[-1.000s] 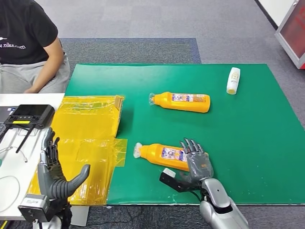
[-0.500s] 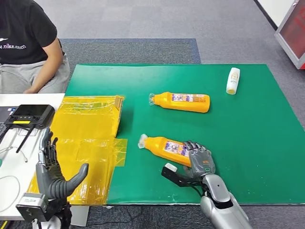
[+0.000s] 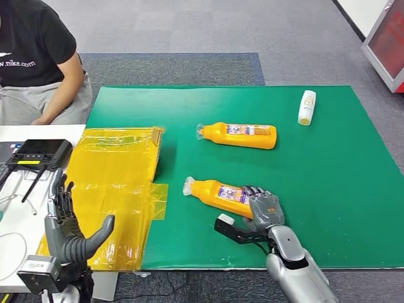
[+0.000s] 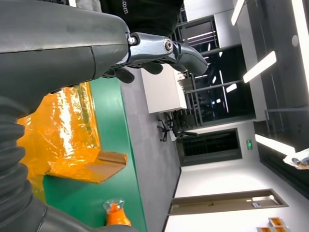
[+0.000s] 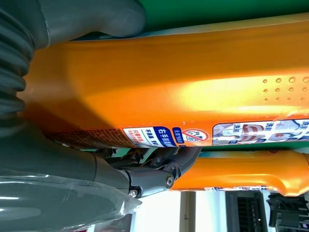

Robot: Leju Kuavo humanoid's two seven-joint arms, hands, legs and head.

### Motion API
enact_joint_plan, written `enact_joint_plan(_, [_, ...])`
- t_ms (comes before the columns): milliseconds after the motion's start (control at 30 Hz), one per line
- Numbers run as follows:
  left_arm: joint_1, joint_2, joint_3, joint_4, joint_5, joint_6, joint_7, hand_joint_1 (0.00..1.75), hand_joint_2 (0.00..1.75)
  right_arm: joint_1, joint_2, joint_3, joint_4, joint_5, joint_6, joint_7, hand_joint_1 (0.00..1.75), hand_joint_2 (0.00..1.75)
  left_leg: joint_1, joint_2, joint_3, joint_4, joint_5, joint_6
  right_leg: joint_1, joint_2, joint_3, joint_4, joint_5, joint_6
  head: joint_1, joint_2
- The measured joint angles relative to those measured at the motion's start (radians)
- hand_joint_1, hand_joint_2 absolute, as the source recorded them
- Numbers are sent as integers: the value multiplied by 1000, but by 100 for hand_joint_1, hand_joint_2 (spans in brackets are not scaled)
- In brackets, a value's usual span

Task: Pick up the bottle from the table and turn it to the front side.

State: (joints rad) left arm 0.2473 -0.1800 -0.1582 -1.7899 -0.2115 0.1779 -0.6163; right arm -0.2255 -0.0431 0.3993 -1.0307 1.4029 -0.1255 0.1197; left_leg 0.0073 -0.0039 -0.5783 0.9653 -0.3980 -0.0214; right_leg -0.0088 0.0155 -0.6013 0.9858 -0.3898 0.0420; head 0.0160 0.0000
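Right hand [image 3: 265, 210] grips the base end of the near bottle [image 3: 219, 196], fingers [image 3: 252, 191] curled over it, thumb underneath. Bottle: orange plastic, lying on its side on the green table [image 3: 333, 189], clear cap pointing left, white-and-blue label facing up. Close up [image 5: 175, 92]: glossy orange body, raised dots. Second orange bottle [image 3: 237, 135] lies farther back. Left hand [image 3: 69, 230] spread wide, holding nothing, over yellow plastic sheet [image 3: 114, 170].
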Motion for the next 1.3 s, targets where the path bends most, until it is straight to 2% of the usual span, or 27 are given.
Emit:
enact_joint_plan(200, [-2,1,2,0,10,4,-8,0,175,1,0,4,23,-43,-76,-47,175,175,0,0,2,0,1,1,0,0,2,0,1,0,0,0])
enact_joint_plan(433, [-13,6,-3,3,38,1,-15,0,175,42,5,-29,9,-282,-198,-226,175,175,0,0,1,0,1,0,0,0,2,0,1,0,0,0])
enact_joint_plan(600, [-21,10,-11,9,50,4,-20,0,175,79,19,-49,-27,-350,-235,-277,175,175,0,0,-3,0,1,0,0,0,-1,0,0,-1,0,0])
enact_joint_plan(700, [-22,11,-13,12,57,2,-22,0,175,100,31,-59,-55,-426,-228,-325,175,175,0,0,-4,0,0,0,0,0,-3,0,0,-1,0,0])
enact_joint_plan(867, [-23,13,-21,21,68,-5,-26,0,175,154,64,-66,-135,-628,-161,-428,175,175,0,0,-9,0,1,0,0,0,-7,0,0,0,0,0])
enact_joint_plan(1133, [-33,17,-44,44,111,-25,-27,0,175,201,106,-38,-264,-807,-95,-496,175,175,0,0,-13,0,0,0,0,0,-10,1,0,0,0,0])
enact_joint_plan(1300, [-45,17,-45,62,177,-65,-15,0,175,218,122,-9,-310,-849,-71,-503,175,175,0,0,-14,0,0,0,0,0,-11,1,-1,1,0,0])
